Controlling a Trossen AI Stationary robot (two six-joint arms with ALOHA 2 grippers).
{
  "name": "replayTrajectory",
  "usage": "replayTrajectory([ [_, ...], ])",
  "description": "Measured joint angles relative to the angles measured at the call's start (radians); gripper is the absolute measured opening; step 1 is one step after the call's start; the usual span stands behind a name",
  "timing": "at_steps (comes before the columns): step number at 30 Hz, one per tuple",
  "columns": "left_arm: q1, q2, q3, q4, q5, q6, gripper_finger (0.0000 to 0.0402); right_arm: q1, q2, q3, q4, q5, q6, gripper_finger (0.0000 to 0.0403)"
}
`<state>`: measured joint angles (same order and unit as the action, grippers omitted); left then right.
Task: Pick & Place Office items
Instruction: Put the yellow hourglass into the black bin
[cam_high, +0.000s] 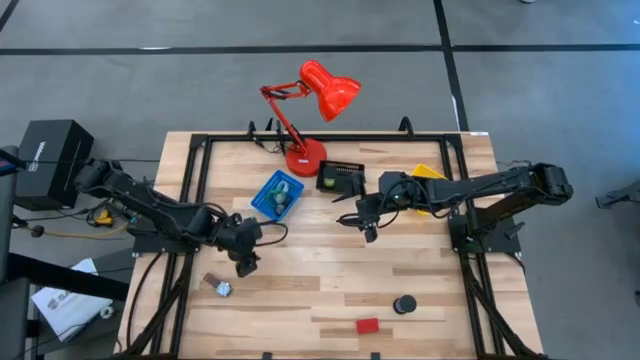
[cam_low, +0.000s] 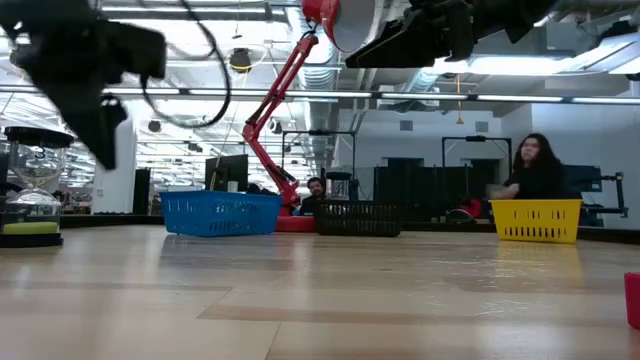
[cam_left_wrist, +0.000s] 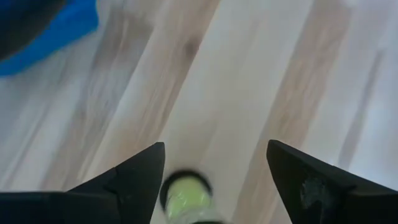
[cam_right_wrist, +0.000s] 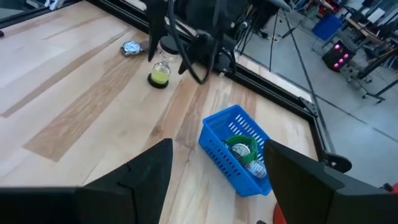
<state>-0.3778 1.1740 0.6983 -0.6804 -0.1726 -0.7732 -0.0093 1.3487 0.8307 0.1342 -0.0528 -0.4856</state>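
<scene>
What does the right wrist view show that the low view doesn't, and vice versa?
Only the right wrist view: what lies inside the blue bin, a green and white tape roll; also a small crumpled silvery item on the table.

Only the low view: the black bin, the yellow bin, the red lamp, the red block at the picture's edge, and two people beyond the table.

Both: the blue bin, and the sand timer with green sand standing upright below the open left tool.
</scene>
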Motion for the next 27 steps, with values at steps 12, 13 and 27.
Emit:
replayTrajectory([
  [12, -0.003, -0.002, -0.083, -0.001, 0.151, -0.077, 0.0281, 0.0, 0.0, 0.0, -0.003, 0.0, 0.015, 0.0242],
  [13, -0.003, -0.002, -0.083, -0.001, 0.151, -0.076, 0.0281, 0.0, 0.0, 0.0, -0.003, 0.0, 0.015, 0.0242],
  [27, -0.003, -0.002, -0.083, -0.071, 0.143, -0.07, 0.0226, 0.0, 0.0, 0.0, -0.008, 0.0, 0.015, 0.0242],
])
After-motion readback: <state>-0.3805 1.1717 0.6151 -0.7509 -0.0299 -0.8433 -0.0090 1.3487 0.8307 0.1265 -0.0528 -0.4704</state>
